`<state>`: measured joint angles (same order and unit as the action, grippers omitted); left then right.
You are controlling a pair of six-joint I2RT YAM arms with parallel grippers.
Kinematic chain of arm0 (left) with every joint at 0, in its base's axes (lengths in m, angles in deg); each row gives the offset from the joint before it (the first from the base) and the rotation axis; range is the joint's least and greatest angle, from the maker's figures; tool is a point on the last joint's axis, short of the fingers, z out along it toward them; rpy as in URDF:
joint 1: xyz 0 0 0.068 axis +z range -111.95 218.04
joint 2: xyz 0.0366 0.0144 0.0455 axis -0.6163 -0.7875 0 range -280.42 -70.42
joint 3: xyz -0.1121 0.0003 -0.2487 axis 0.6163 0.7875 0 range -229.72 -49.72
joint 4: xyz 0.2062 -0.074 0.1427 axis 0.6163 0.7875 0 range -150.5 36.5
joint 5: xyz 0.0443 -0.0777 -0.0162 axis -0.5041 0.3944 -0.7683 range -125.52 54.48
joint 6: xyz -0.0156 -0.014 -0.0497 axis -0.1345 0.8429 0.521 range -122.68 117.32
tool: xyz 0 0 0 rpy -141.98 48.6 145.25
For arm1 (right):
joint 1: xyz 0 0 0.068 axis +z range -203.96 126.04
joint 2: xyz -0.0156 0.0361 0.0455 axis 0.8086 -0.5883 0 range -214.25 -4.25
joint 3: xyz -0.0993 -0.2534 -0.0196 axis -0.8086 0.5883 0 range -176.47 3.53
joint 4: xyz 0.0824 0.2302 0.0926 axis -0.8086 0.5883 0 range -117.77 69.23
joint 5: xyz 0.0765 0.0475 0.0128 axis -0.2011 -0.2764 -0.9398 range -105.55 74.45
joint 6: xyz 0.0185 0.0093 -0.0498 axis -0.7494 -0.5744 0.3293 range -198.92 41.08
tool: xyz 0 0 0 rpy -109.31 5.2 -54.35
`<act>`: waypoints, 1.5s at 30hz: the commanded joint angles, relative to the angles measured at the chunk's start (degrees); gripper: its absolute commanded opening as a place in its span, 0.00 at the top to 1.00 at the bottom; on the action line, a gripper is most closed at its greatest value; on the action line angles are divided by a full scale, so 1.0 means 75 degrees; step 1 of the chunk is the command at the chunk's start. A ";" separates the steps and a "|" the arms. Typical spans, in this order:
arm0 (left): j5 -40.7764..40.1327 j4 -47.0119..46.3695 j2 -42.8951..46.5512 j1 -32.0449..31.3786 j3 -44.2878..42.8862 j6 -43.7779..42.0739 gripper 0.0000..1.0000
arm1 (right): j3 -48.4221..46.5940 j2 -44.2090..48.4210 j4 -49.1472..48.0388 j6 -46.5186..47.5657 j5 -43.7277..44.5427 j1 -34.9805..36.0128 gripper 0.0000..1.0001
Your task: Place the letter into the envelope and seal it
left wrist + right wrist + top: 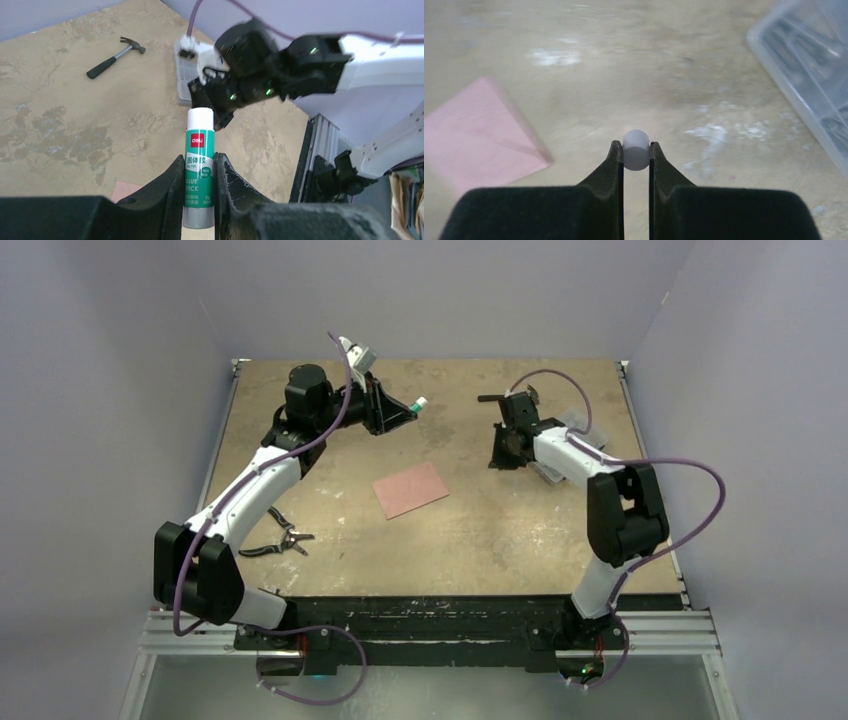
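- Left gripper (200, 158): clamped on a green-and-white glue stick (200, 142), whose white end juts past my fingertips.
- Right gripper (636, 145): pinching a small pale round piece (636, 154) right at the fingertips, pointing mostly down at the table.
- Envelope (410, 489): lies flat on the table (500, 540), between the two grippers and nearer the bases than either, down and to the left of the right gripper. I cannot make out its flap, nor tell whether the letter is inside.
- Hammer (112, 59) and clear plastic box (184, 80): beyond the left gripper, the box beside the right gripper.
- Pliers (282, 541): well behind the left gripper, beside its arm.
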<state>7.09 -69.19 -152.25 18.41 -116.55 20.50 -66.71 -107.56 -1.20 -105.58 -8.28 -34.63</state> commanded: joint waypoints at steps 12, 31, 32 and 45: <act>0.2471 0.0837 -0.0292 -0.0007 -0.1133 -0.1785 1.00 | 0.0672 0.3292 -0.5781 -0.2230 -0.7294 -0.0036 1.00; 0.1866 -0.1618 -0.0064 -0.0036 -0.0486 0.0260 1.00 | 0.2052 0.3743 -0.9023 -0.4926 -0.6571 -0.0011 1.00; 0.1866 -0.1740 -0.0060 -0.0041 -0.0458 0.0353 1.00 | 0.2044 0.3727 -0.9076 -0.4983 -0.6525 -0.0011 1.00; 0.2069 -0.2100 0.0015 -0.0042 -0.0360 0.0650 1.00 | 0.1686 0.3409 -0.9419 -0.5201 -0.6392 -0.0014 1.00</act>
<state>21.35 -81.38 -154.08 18.41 -119.56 24.00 -51.54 -81.24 -68.63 -143.91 -57.02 -34.85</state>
